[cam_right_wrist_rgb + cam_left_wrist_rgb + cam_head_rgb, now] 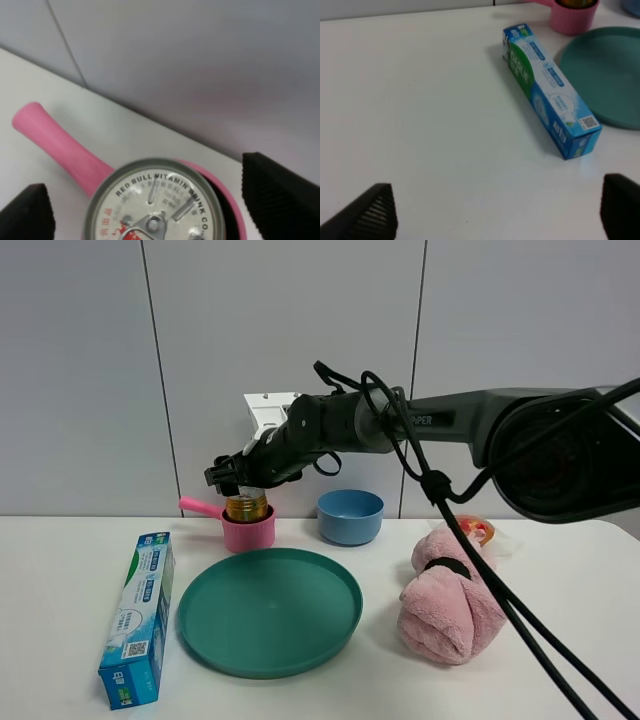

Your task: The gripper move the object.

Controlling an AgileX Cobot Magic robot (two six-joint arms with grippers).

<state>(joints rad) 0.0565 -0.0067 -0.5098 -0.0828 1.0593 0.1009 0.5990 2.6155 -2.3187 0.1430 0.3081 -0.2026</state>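
The gold-yellow can stands upright inside the pink saucepan at the back of the table. My right gripper reaches across from the right and hovers just over the can. In the right wrist view the can's silver top sits between the right gripper's two black fingertips, which stand apart from it, open. The saucepan's pink handle points away from it. My left gripper is open and empty above bare table; it does not show in the exterior view.
A teal plate lies in front of the saucepan. A blue box lies left of it and shows in the left wrist view. A blue bowl stands at the back. A pink towel bundle lies right, under black cables.
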